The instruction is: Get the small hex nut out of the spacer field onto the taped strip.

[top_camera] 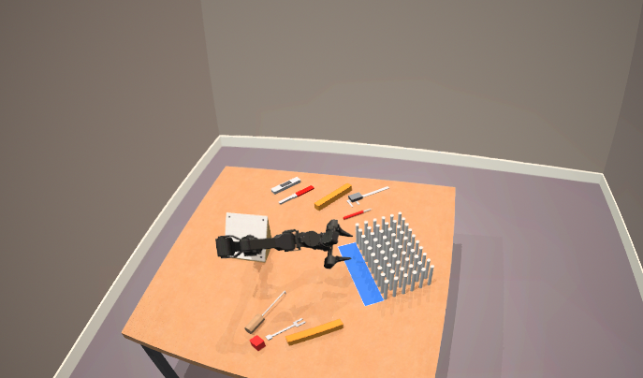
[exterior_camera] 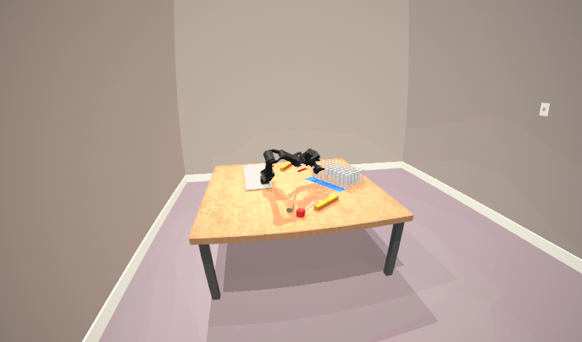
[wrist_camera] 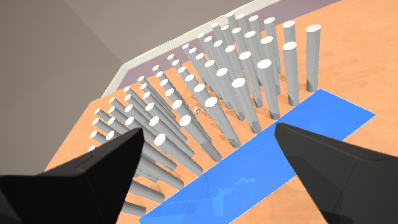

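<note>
Zero extraction so far: gripper (top_camera: 351,247) (exterior_camera: 321,168) (wrist_camera: 210,131) wide, nothing in it, nut (wrist_camera: 197,111) down among upright spacers (top_camera: 386,289) (exterior_camera: 347,179) (wrist_camera: 313,57); tool pickup, drag to blue strip (top_camera: 363,277) (exterior_camera: 325,184) (wrist_camera: 240,175), tool put-down and clear retreat all remain.

The top view looks steeply down from high above the table (top_camera: 196,282) (exterior_camera: 224,212); the exterior view faces it from farther off, slightly raised. The wrist view peers closely between the fingertips at the spacers (top_camera: 393,254) (exterior_camera: 341,174) (wrist_camera: 239,100), which all three share.
</note>
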`<act>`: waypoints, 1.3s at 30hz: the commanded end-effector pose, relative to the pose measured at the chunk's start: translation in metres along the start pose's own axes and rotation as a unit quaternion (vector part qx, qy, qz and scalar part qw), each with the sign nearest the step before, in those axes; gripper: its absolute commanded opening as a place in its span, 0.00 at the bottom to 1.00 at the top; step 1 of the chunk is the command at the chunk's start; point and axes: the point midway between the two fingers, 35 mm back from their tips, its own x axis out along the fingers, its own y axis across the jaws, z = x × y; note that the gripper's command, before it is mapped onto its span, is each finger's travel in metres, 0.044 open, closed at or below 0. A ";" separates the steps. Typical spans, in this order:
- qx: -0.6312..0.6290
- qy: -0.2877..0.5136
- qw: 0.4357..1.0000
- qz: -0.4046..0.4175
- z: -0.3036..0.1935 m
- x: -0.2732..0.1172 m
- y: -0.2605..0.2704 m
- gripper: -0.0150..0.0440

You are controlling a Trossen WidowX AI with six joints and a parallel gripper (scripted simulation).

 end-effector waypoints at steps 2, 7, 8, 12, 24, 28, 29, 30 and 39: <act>-0.002 0.002 1.000 -0.002 -0.001 0.000 -0.001 1.00; -0.046 0.019 0.998 -0.025 0.001 0.000 -0.028 1.00; -0.075 0.031 0.996 -0.039 0.002 -0.001 -0.046 1.00; -0.188 0.090 0.974 -0.084 0.001 -0.016 -0.119 1.00; -0.467 0.302 0.826 -0.094 -0.018 -0.146 -0.277 1.00; -0.527 0.358 0.768 -0.067 -0.022 -0.195 -0.297 1.00; -0.541 0.372 0.752 -0.058 -0.023 -0.207 -0.301 1.00; -0.552 0.385 0.738 -0.050 -0.024 -0.220 -0.304 1.00; -0.609 0.487 0.624 0.036 -0.035 -0.334 -0.307 1.00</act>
